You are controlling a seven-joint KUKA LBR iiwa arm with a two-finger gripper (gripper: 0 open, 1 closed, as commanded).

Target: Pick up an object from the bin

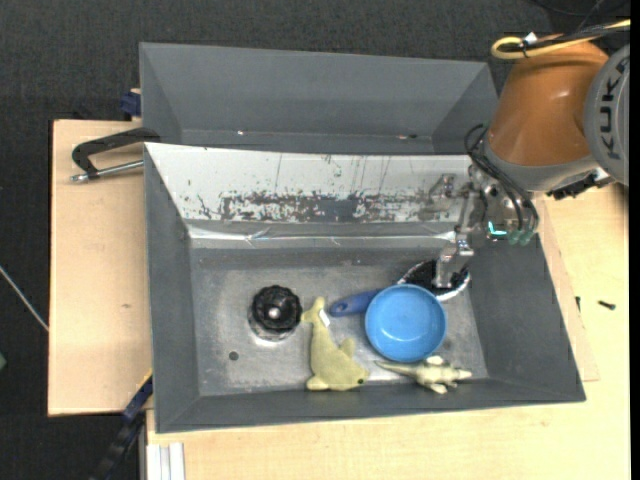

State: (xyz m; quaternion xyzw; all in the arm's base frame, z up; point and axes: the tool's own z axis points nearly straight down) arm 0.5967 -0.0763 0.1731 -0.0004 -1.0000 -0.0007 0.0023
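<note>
The gripper hangs low at the right end of the grey metal bin, near the back wall. Its tip stands over a small dark rounded thing with a white rim that lies on the bin floor. Whether the gripper is apart or together cannot be told from this angle (its tip reads as one pale metal sliver against the dark thing), nor whether it touches.

The relation that matters is a short one. The dark thing lies just under the tip and slightly toward the view's lower left, so the coming move is probably a plain descent rather than a sideways reach. Its long axis seems to run from upper right to lower left.

The crowding is on that lower-left side, where a round blue plastic cup with a short blue handle sits just beside it, perhaps touching. A cream lizard toy, a pale yellow seal-shaped toy and a black round knob lie farther off, apart from the gripper.
</note>
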